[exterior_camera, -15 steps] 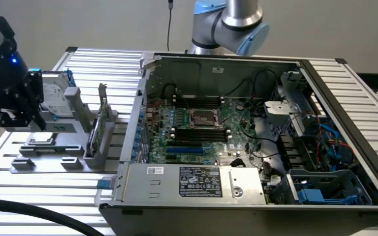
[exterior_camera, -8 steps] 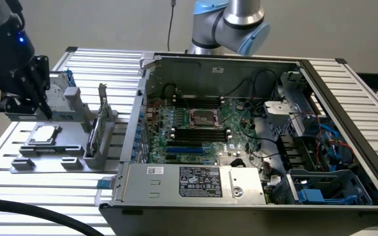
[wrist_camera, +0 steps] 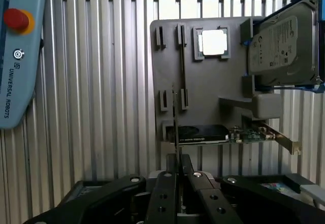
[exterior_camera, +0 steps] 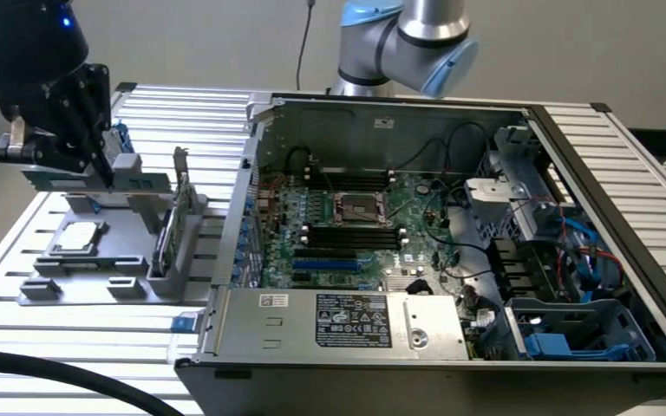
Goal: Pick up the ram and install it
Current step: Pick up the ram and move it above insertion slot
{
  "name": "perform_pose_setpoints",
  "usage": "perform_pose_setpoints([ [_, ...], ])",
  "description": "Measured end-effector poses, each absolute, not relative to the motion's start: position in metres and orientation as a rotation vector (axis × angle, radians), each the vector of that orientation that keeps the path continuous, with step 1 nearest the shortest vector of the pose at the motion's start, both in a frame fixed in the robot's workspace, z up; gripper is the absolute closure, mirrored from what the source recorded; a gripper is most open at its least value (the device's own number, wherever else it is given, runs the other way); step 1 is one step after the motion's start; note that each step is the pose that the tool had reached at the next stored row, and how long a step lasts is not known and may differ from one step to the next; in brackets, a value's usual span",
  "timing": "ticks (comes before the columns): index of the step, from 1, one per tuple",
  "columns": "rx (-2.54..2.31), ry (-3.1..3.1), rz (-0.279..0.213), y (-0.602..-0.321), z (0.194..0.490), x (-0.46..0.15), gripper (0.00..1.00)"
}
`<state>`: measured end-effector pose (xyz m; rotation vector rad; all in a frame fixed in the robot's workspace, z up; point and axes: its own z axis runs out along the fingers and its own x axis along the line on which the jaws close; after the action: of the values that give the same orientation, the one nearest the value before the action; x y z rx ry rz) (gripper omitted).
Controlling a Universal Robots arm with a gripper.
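Ram (wrist_camera: 175,112): a thin dark stick seen edge-on, pinched near its middle and hanging over the grey tray (wrist_camera: 203,92), just beside the tray's long narrow slot (wrist_camera: 181,61).
Pincer (wrist_camera: 176,158): fingers pressed together on the ram, above the tray.
Tray: lies on the slatted desk (wrist_camera: 101,82) and carries a silver-topped chip (wrist_camera: 213,42), a hard drive (wrist_camera: 282,43) and a graphics card (wrist_camera: 213,134).
Computer case (exterior_camera: 264,325): open, at 3 o'clock of the tray in the exterior view.
Memory slots (exterior_camera: 356,234): black, mid-board, well apart from the ram.
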<state>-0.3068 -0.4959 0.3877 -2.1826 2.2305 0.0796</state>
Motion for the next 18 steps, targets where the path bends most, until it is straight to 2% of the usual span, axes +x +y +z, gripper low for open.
perform_pose_setpoints([
  [6,-2.183,2.231,0.080,-0.495,0.400,-0.279,0.86],
  [18,-2.183,2.231,0.079,-0.489,0.403,-0.225,0.86],
])
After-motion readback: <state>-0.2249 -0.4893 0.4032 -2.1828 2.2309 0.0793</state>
